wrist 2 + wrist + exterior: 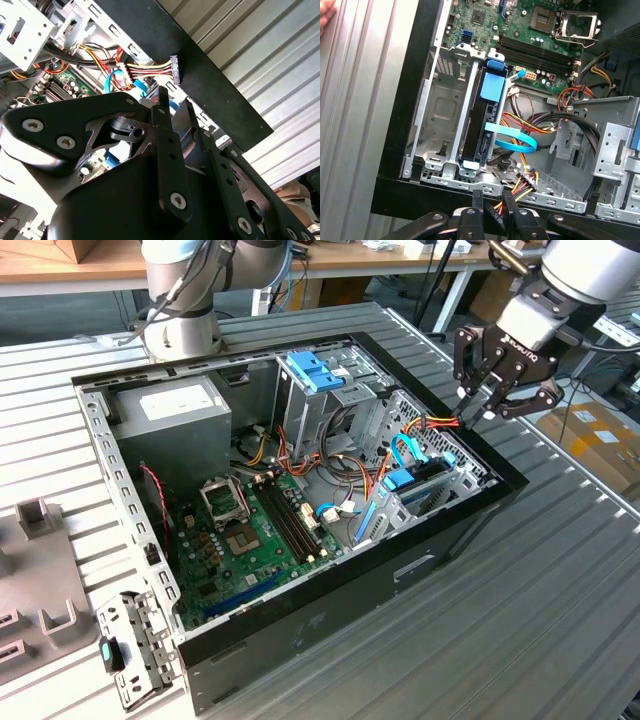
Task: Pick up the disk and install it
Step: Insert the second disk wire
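End effector (478, 407), fingers nearly closed, grips a black connector (175, 69).

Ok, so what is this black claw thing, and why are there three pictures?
The claw is a gripper on the end of a robot arm. One picture comes from a camera standing off to the side. The two wrist views come from cameras riding on the arm, looking past the gripper. On the metal table lies an open computer case. The disk sits in a metal bay inside it. The gripper hovers at the case's edge, right by the plug of some coloured wires.
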Controlling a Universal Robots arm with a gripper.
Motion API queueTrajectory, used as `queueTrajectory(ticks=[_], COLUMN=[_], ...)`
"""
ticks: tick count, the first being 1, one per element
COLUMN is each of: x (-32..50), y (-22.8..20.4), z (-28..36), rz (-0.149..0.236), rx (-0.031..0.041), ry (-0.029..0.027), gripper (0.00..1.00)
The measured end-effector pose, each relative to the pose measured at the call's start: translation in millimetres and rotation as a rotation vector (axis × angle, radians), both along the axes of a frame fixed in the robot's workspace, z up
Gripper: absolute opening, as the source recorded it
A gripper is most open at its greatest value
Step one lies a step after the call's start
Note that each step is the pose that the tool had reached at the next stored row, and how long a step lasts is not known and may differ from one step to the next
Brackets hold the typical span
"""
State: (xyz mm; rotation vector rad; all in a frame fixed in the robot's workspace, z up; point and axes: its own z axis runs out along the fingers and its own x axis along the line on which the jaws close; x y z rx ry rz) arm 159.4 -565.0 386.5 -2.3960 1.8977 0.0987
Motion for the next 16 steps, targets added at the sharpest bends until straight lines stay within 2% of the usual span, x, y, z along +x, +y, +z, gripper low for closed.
queueTrajectory(ticks=[16], x=[6.0], y=[2.9], z=[0.1], rz=[0.002], rx=[0.0000], ry=[-0.0001], gripper=[0.29])
